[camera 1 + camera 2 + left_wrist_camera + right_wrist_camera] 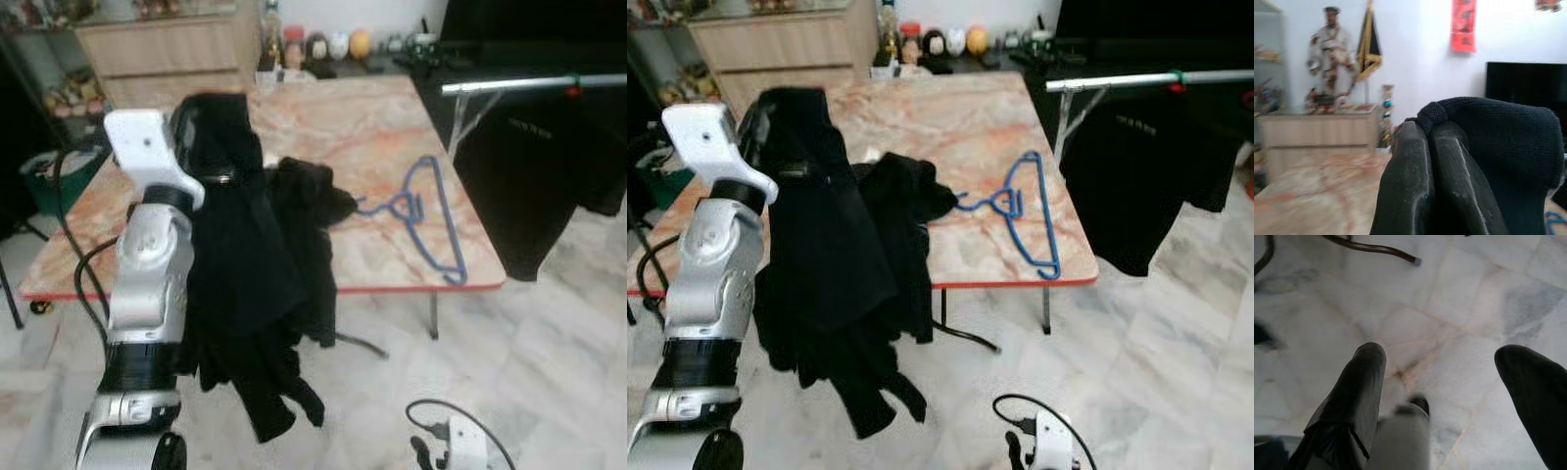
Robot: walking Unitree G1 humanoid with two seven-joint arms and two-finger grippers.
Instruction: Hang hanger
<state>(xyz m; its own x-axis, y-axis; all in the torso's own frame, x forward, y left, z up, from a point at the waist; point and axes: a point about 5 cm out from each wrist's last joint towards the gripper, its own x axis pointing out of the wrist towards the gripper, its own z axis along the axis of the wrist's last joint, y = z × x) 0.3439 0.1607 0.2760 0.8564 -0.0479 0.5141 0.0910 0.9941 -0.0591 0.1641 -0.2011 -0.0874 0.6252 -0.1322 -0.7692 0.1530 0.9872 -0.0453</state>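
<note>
Left arm [147, 284] raised at the left, in front of the table [323, 127]; left gripper [1431, 132] pinched on a garment [240, 264] that hangs down before the table's near edge, upper part held up above the tabletop. Hanger [428, 217] flat on the table, right of the garment, close to the right edge. Rail [534, 83] right of the table, with clothing [534, 186] hung below it. Cabinet [162, 49] behind the table. Right gripper [1444, 396] low, fingers spread above the floor [1459, 308].
</note>
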